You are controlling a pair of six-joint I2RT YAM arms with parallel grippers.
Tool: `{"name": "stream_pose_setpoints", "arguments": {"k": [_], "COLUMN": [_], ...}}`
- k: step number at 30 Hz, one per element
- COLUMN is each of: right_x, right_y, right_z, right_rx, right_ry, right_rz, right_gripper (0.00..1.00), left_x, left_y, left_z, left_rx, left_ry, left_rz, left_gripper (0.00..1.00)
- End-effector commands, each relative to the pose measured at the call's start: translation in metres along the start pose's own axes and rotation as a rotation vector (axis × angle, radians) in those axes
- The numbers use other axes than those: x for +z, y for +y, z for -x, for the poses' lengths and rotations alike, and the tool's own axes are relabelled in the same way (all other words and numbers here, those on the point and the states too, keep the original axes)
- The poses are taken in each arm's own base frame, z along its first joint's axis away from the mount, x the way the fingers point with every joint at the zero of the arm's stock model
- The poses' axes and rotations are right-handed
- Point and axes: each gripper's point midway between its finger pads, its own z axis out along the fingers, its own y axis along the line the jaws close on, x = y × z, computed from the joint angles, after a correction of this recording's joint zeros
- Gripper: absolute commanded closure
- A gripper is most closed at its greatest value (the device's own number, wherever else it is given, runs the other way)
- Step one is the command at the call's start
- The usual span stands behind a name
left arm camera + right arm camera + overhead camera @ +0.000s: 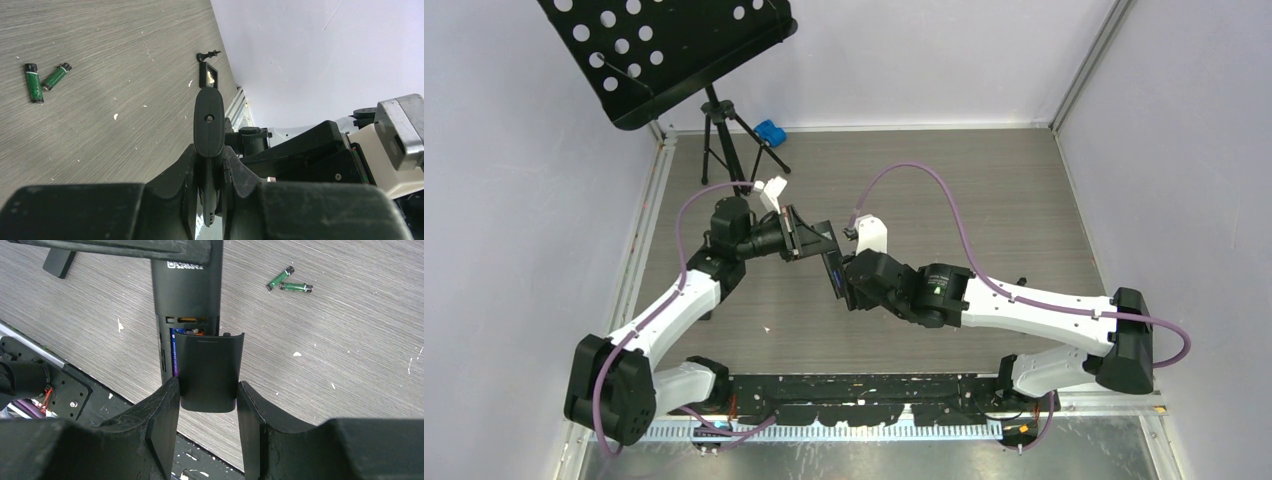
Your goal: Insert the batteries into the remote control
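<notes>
My left gripper point(209, 156) is shut on the black remote control point(209, 120), holding it edge-on above the table. In the right wrist view the remote point(186, 287) has its battery bay open, with a purple battery point(173, 354) and an orange end point(187, 319) showing inside. The flat black cover point(209, 367) lies partly over the bay, and my right gripper point(207, 390) is shut on its sides. Two dark green batteries point(278, 278) point(296, 287) lie loose on the table; they also show in the left wrist view point(32, 82) point(56, 76). Both grippers point(809, 238) point(837, 272) meet at mid-table.
A black perforated music stand point(674, 50) on a tripod point(724, 150) stands at the back left, with a small blue object point(770, 131) beside it. A black rail point(874, 385) runs along the near edge. Walls close in the table on the left, back and right.
</notes>
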Motion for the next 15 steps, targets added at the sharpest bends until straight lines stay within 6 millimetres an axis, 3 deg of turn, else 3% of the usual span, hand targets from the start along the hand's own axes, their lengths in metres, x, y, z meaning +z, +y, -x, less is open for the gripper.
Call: {"name": "stream_pose_setpoints", "arguments": {"k": [1,15], "right_x": [-0.005,0.012], "right_y": [0.021,0.018], "right_z": [0.028,0.014], "right_rx": [-0.016,0.000], "right_ry": [-0.074,0.019], "right_rz": [0.083,0.066], "right_gripper": [0.67,0.64], "left_x": [0.001,-0.001], "left_y": [-0.015,-0.028], "left_z": [0.006,0.008], "left_rx": [-0.003,-0.053], "left_ry": [0.010,0.017], "left_rz": [-0.051,-0.091], "left_gripper": [1.00,1.00]}}
